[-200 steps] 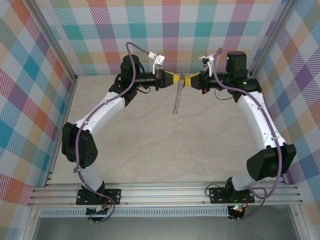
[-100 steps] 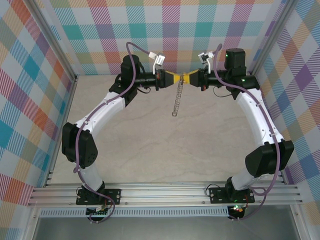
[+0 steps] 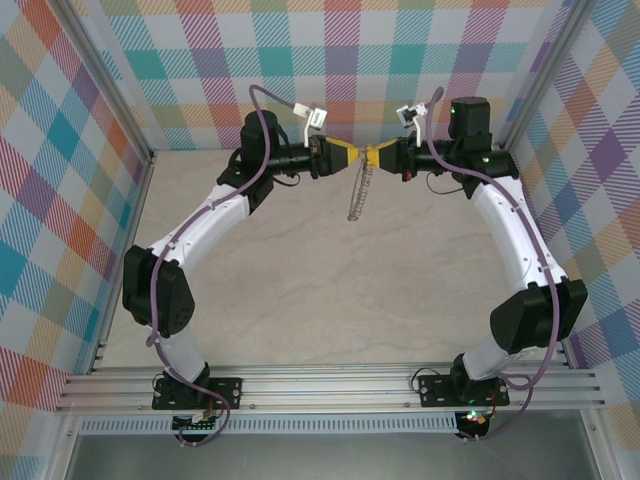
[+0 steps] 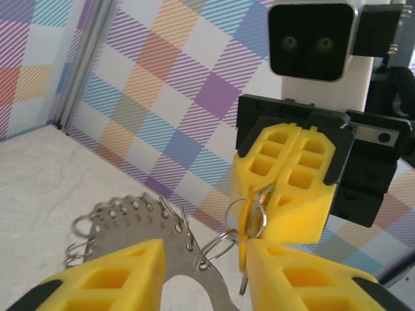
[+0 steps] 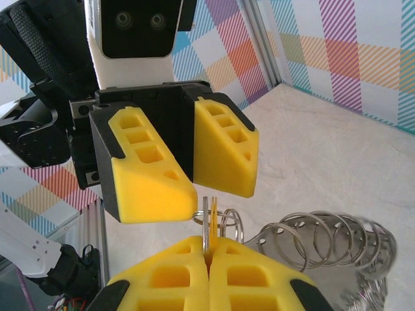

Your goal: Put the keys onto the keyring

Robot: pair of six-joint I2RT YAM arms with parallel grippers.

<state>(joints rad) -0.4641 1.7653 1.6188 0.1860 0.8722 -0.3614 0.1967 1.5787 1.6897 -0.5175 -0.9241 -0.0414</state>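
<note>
Threading step, I reckon: my right gripper (image 5: 207,241) is pinched tight on the key (image 5: 205,217) at the keyring's (image 5: 311,240) top end, the left gripper (image 4: 206,247) sits part-open around that ring, and next I'd let go with the left gripper and back it away.

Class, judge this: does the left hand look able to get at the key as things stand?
Probably yes. The left hand faces the right hand tip to tip, the key hangs between them, with thin keyring loops and a big coil of metal rings beside it.

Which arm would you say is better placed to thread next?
Right, I think: the right pincer is shut on the key at the end of the keyring; the left pincer has its fingers apart.
</note>
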